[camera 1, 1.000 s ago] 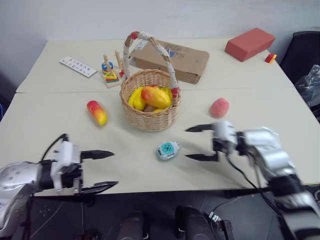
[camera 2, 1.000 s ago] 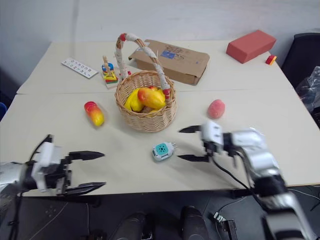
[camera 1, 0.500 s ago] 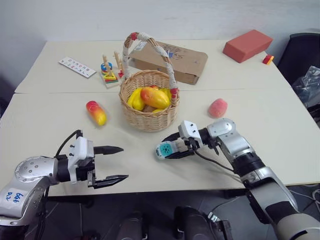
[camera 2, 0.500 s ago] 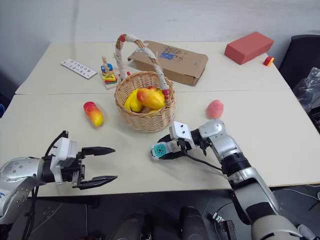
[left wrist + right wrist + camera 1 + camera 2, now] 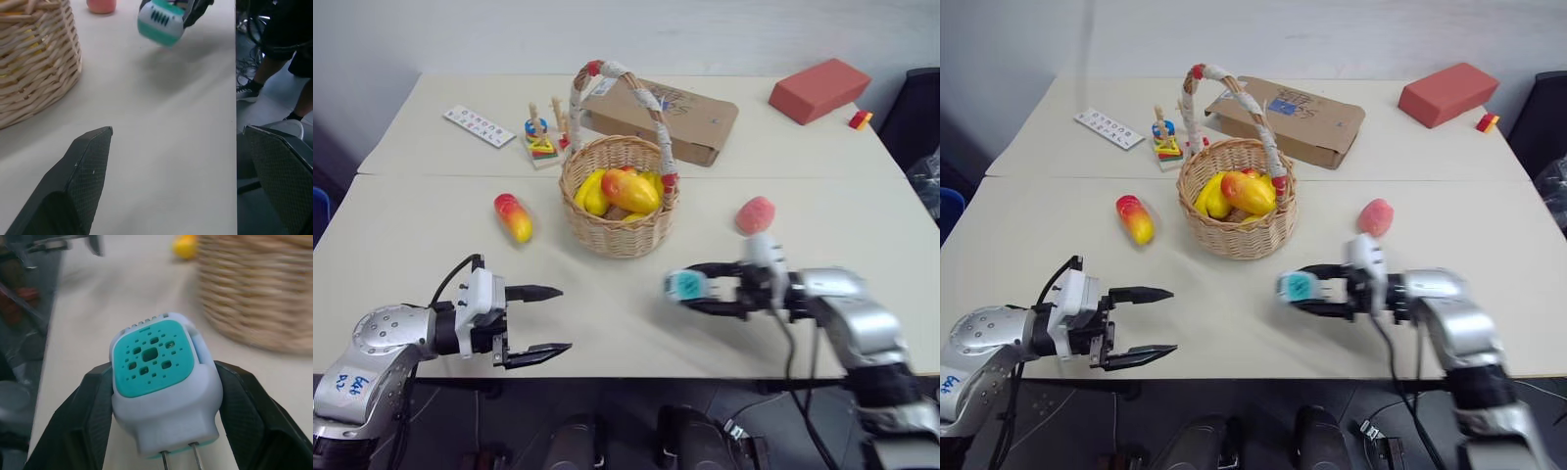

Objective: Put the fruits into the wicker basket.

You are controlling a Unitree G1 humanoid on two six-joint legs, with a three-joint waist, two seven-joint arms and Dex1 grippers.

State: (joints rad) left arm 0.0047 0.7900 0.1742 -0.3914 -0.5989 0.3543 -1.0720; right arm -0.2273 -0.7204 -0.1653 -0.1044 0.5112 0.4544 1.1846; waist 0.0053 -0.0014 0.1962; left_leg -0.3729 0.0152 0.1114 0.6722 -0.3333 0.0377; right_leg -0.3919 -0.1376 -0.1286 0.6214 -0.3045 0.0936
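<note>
A small white and teal gadget is being pinched between the two black fingers of the right gripper, and is being held just above the tabletop near its front edge, right of centre. In the right wrist view the gadget is being pressed on both sides by the fingers, its teal perforated face turned toward the camera and two metal prongs showing at its base.

The left gripper is being held with its fingers spread wide at the front edge toward the left corner, with nothing between them. In the left wrist view one finger is being seen over the tabletop and the other over the floor past the front edge.

The basket is being seen standing at the middle of the tabletop, its wrapped handle arching above it; yellow and red-orange toy fruits are lying inside. A red-to-yellow mango is lying on the tabletop left of the basket, apart from it. A pink peach is resting to the basket's right, just behind the right gripper's wrist.

A cardboard box is lying behind the basket. A red block is sitting at the far right corner.
</note>
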